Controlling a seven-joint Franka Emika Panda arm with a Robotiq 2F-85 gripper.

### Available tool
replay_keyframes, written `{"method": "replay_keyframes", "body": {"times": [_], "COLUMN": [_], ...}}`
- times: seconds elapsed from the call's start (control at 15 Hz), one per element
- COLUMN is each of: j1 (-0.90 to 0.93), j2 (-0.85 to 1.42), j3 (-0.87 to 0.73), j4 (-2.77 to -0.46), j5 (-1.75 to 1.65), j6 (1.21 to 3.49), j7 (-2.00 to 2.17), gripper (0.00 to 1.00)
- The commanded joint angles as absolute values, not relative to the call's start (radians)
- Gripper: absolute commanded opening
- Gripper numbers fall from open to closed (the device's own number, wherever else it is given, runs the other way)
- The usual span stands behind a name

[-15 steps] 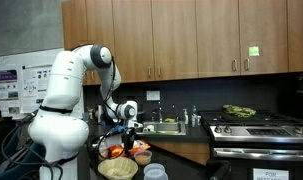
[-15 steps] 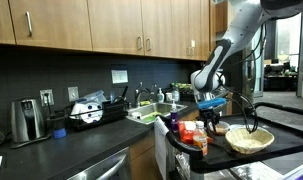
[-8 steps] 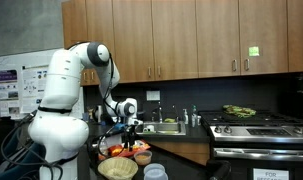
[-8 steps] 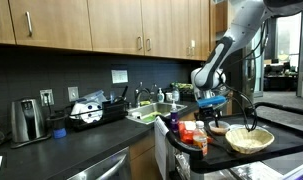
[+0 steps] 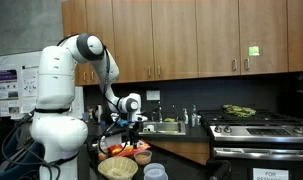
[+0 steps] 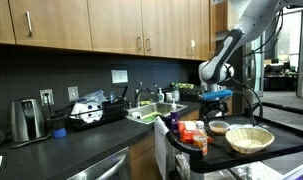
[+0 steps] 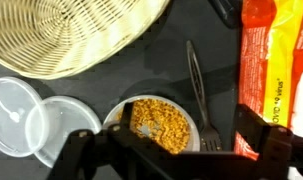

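In the wrist view my gripper (image 7: 166, 150) is open, its two dark fingers (image 7: 257, 135) spread wide with nothing between them. Directly below it sits a white bowl (image 7: 161, 125) filled with yellow grains. A black fork (image 7: 196, 85) lies on the dark counter just right of the bowl, tines towards me. An orange-red packet (image 7: 276, 60) lies beyond the fork under the right finger. In both exterior views the gripper (image 5: 131, 121) (image 6: 216, 100) hangs a short way above the bowl (image 6: 219, 128).
A woven basket (image 7: 71, 30) (image 6: 249, 138) lies beside the bowl, and white plastic lids (image 7: 26, 110) rest near it. The sink (image 5: 169, 126), a stove (image 5: 259, 128) and wooden cabinets (image 5: 191, 35) stand behind. A kettle (image 6: 27, 120) sits further along the counter.
The jaws have opened wide and the arm has lifted up away from the bowl and the counter.
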State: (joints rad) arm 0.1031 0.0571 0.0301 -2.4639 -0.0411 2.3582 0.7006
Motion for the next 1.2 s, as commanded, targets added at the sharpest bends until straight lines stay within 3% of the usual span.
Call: {"method": "replay_keyframes", "body": {"times": [0.0,0.6,1.13], "j1": [0.059,-0.091,-0.154], "j2": [-0.042,-0.162,-0.097], "j3": [0.005,-0.06,-0.091], "j4": [-2.543,-2.666,-2.656], "j5": [-0.066,-0.13,-0.113], "j6": [2.369,2.375,2.477], "j7": [0.71,0.599,0.523], "gripper": [1.0,1.0,1.0]}}
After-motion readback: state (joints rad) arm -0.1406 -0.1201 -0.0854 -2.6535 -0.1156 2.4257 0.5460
